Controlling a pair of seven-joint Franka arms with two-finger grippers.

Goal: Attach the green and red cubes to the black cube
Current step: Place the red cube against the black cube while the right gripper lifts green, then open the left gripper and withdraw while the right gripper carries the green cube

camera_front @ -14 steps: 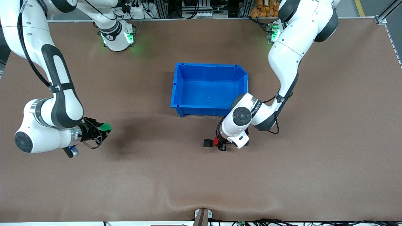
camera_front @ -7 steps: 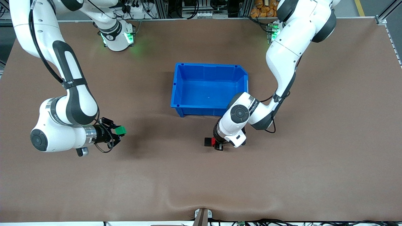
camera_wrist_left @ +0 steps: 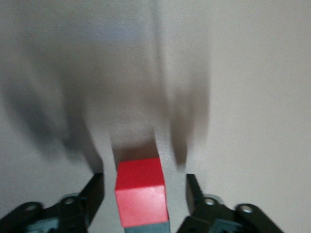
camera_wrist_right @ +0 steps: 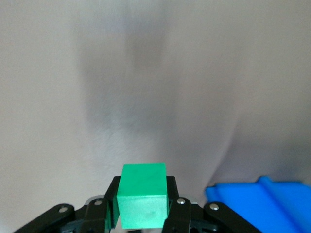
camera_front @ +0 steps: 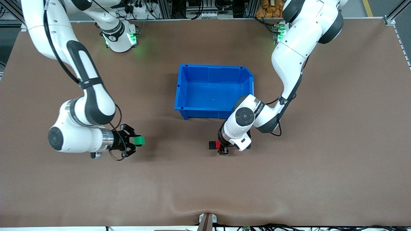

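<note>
My left end effector (camera_front: 222, 148): clamps small red solid cube (camera_front: 218, 144) against small matte black cube (camera_front: 212, 145) on desk. My right end effector (camera_front: 134, 141): grips small green solid cube (camera_front: 139, 140); next, likely carry to black cube's free face.

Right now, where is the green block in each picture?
Front view: the green block sits in the right arm's end effector, over the brown table toward the right arm's end.
Left wrist view: not in it; only the red block shows.
Right wrist view: low in the middle, clamped.
Shared landmark: the blue bin.

no text, label or number can be read on anything.
</note>
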